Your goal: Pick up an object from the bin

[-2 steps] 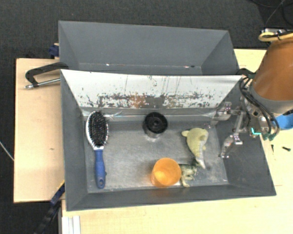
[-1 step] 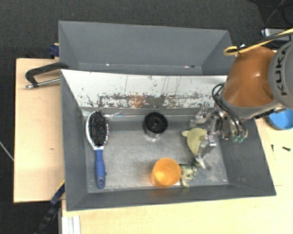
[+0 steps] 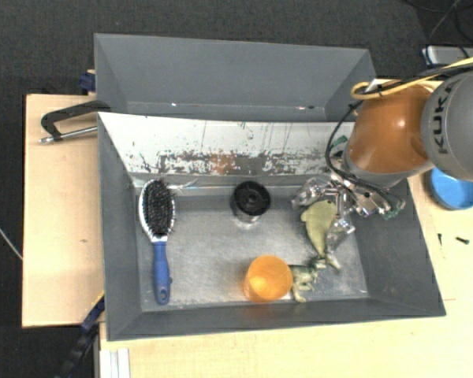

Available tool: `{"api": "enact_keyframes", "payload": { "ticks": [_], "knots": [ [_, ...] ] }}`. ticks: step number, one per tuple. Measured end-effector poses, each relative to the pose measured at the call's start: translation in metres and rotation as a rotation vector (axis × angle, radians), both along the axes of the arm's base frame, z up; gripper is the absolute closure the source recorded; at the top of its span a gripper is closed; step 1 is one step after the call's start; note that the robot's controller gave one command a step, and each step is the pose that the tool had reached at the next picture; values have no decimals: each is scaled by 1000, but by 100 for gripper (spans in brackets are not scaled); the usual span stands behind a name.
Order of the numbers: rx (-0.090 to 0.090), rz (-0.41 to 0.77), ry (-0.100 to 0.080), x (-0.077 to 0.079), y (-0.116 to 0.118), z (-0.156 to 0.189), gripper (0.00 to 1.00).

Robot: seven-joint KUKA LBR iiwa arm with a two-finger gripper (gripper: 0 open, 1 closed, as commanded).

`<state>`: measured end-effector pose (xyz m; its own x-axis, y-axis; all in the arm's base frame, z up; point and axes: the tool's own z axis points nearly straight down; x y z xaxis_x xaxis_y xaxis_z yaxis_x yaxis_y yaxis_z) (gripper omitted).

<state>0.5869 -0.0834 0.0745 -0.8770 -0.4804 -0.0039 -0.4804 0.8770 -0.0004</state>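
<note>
Olive-green limp toy [image 3: 316, 224] lies at 3 o'clock in the bin [image 3: 221, 77], apart from the hairbrush [image 3: 158, 225] at 9 and black round cap [image 3: 251, 199] at 12, its tail near the orange cup [image 3: 267, 279] at 6, so I judge it the open pick under my tool [image 3: 343, 225], whose opening and hold I cannot tell.

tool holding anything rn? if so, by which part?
Cannot tell. The tool sits at the upper end of a limp pale-green thing at the right of the bin; its lower end trails toward the orange round thing. No clear grip shows.
</note>
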Motion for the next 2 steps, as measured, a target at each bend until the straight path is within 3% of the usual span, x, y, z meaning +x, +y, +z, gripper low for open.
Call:
{"api": "enact_keyframes", "payload": {
  "ticks": [1,2],
  "knots": [
    [-3,0,1,0,-2,2,100],
    [-3,129,-11,1,10,124,100]
  ]
}}
